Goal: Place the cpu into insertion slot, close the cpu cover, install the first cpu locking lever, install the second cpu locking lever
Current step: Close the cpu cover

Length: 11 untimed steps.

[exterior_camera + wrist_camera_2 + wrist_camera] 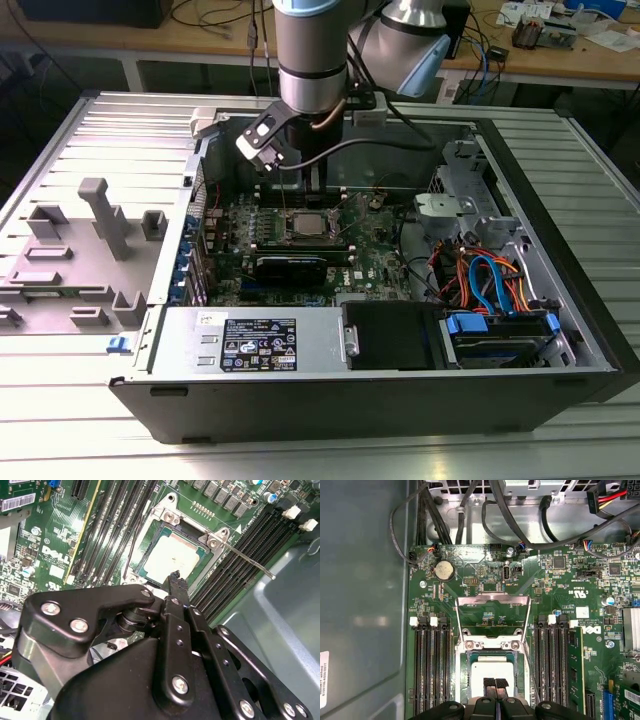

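Note:
The cpu (492,671) lies flat in the insertion slot (461,680), its silver top (172,557) facing up; the exterior view shows it (305,224) at the middle of the board. The cpu cover (492,598) stands swung open beside the socket, and the green board shows through its window. One locking lever (245,560) sticks out unlatched over the memory slots. My gripper (495,682) hovers just above the chip's near edge, its two black fingertips (175,577) pressed together with nothing between them. In the exterior view the gripper (312,188) hangs straight over the socket.
Black memory slots (427,670) flank the socket on both sides. A black card (290,268) lies across the board in front of it. The power supply box (250,342) and blue and orange drive cables (490,280) fill the case front. A grey fixture (95,240) stands outside.

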Each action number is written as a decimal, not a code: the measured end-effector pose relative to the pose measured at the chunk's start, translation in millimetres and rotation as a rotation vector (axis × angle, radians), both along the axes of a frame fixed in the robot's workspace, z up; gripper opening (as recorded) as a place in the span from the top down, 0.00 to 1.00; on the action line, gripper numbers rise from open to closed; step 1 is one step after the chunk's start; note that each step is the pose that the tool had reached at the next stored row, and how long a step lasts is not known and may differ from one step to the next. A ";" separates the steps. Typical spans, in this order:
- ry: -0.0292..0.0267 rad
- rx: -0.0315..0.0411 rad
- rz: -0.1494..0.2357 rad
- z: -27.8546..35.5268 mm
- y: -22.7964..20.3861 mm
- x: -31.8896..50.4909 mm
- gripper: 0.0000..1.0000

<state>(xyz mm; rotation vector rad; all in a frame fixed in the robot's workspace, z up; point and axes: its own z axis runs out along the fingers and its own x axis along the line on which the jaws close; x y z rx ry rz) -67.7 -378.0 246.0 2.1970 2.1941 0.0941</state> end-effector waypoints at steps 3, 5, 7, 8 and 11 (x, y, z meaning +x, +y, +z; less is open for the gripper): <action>0.0000 0.0000 0.000 2.0 0.0 0.0 0.89; 0.0000 0.0000 0.000 3.2 0.0 0.0 0.89; 0.0000 0.0000 0.000 4.3 0.0 0.0 0.89; 0.0000 0.0000 0.000 4.9 0.0 0.0 0.89; -0.0001 0.0001 0.000 6.9 0.0 0.0 0.89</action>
